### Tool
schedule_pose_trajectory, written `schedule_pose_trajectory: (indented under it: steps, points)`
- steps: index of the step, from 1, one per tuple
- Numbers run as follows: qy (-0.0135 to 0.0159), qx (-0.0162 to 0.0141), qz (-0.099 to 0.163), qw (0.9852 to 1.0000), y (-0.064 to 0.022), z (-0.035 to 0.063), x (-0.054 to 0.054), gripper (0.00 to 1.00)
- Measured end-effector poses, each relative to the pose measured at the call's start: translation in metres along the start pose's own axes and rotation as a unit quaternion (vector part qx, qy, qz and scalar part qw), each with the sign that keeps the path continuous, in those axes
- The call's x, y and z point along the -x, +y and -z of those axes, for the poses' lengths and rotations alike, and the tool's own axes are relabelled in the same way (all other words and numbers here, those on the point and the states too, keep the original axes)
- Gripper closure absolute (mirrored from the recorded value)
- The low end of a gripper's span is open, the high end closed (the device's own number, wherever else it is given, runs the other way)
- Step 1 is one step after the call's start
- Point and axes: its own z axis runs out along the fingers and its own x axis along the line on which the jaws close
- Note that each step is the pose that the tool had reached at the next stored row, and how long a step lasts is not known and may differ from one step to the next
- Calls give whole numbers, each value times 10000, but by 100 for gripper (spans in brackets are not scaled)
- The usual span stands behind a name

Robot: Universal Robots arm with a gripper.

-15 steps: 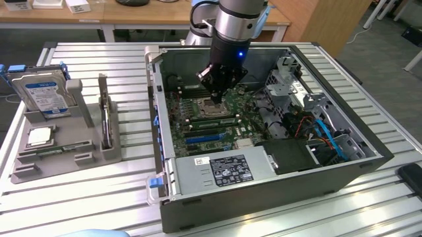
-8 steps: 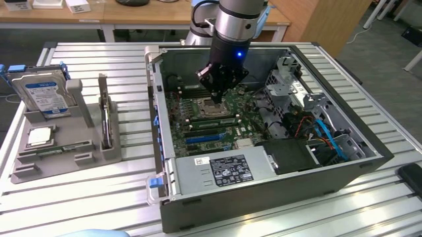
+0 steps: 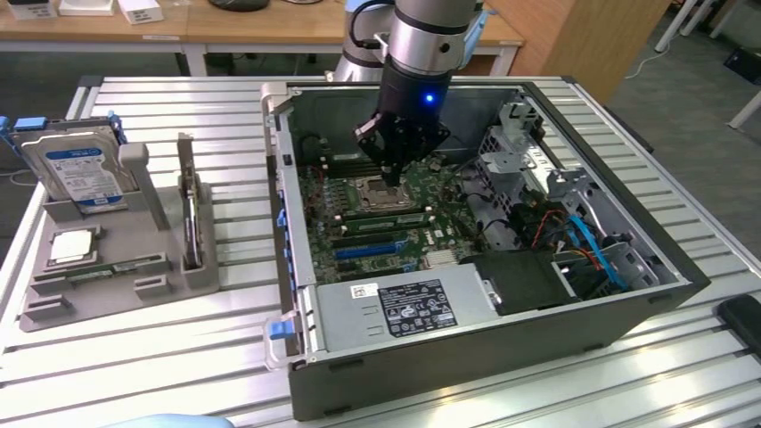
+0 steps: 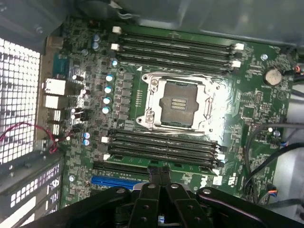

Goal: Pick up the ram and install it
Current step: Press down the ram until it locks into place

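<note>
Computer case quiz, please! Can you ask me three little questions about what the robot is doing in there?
1. True or false: the tool hangs over the grey tray, outside the computer case.
2. What stands upright in the grey tray? A) hard drive B) keyboard C) fan
3. Fill in: the light on the arm glows ____.

Key: 1 false, it is inside the case, above the green board. 2 A. 3 blue.
</note>
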Motion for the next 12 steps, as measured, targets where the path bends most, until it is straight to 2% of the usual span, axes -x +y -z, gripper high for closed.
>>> schedule_pose_trajectory:
  steps: [6,12]
  points:
    - [-23,12,-328,9995,0,0,0,90]
    - [-42,22,-630,9980,0,0,0,90]
